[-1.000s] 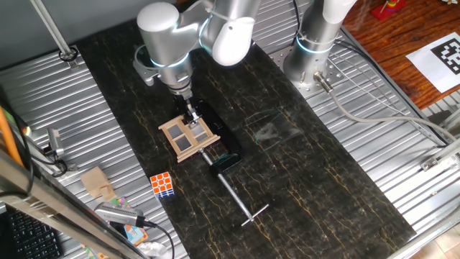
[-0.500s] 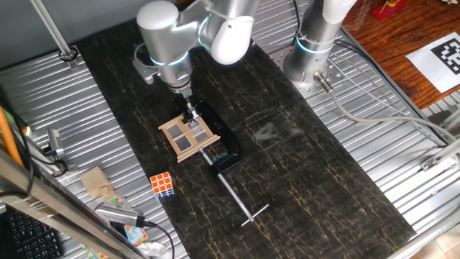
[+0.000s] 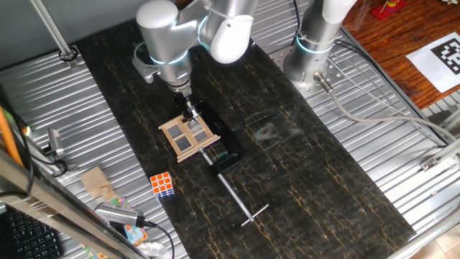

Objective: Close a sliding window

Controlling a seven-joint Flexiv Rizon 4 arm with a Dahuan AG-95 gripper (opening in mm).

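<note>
- At the far left edge, a strip of clutter is cut off by the frame: a cardboard scrap and some small tools lie on the ribbed metal, too small to name with any certainty.
- A Rubik's cube sits near the left edge of the dark marbled mat, apart from the window and in front of it.
- The sliding window lies on the left half of the mat, a small square frame of light tan wood with a cross splitting it into four grey panes, turned at an angle to the mat's edges, in a black clamp whose frame shows along its right side.
- The gripper comes straight down onto the window's far edge; its fingers are small, dark and partly masked by the wrist above, they are closed, but I cannot tell whether they grasp the frame.
- The black clamp sits just beside the window's near right corner, its long metal rod running away toward the front of the mat.
- Right of the clamp the mat is bare up to its right edge but for a faint piece of clear plastic.
- The arm's silver base stands at the far right on ribbed metal, its top cut off by the frame.
</note>
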